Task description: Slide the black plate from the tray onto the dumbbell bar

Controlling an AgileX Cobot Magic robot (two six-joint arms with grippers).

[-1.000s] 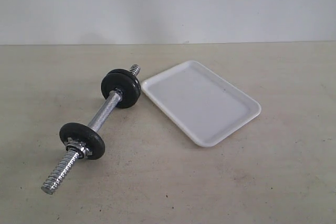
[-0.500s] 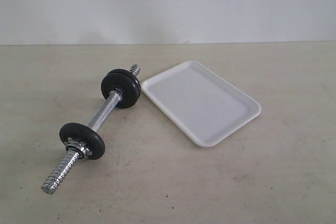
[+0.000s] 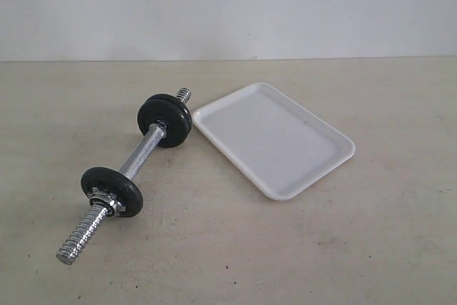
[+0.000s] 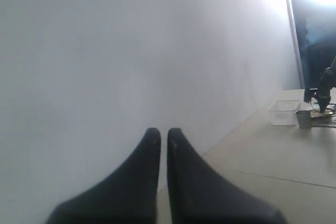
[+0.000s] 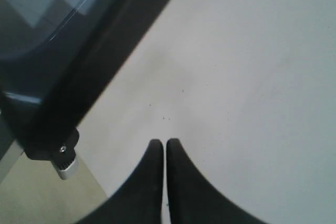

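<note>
The chrome dumbbell bar (image 3: 139, 153) lies slanted on the table, left of the white tray (image 3: 275, 137). Nothing lies in the tray. A thick black plate (image 3: 166, 121) sits on the bar's far end, close to the tray's corner, with a second black rim showing just behind it. Nearer the camera, a black disc backed by a silver nut (image 3: 113, 191) sits on the bar. Neither gripper shows in the exterior view. My left gripper (image 4: 164, 129) is shut and empty, facing a pale wall. My right gripper (image 5: 165, 141) is also shut and empty, over a pale surface.
The bar's threaded near end (image 3: 78, 237) sticks out toward the front left. In the left wrist view a clear box (image 4: 283, 113) and a metal cup (image 4: 303, 119) stand far off. A dark frame (image 5: 79, 72) with a silver knob (image 5: 65, 167) crosses the right wrist view.
</note>
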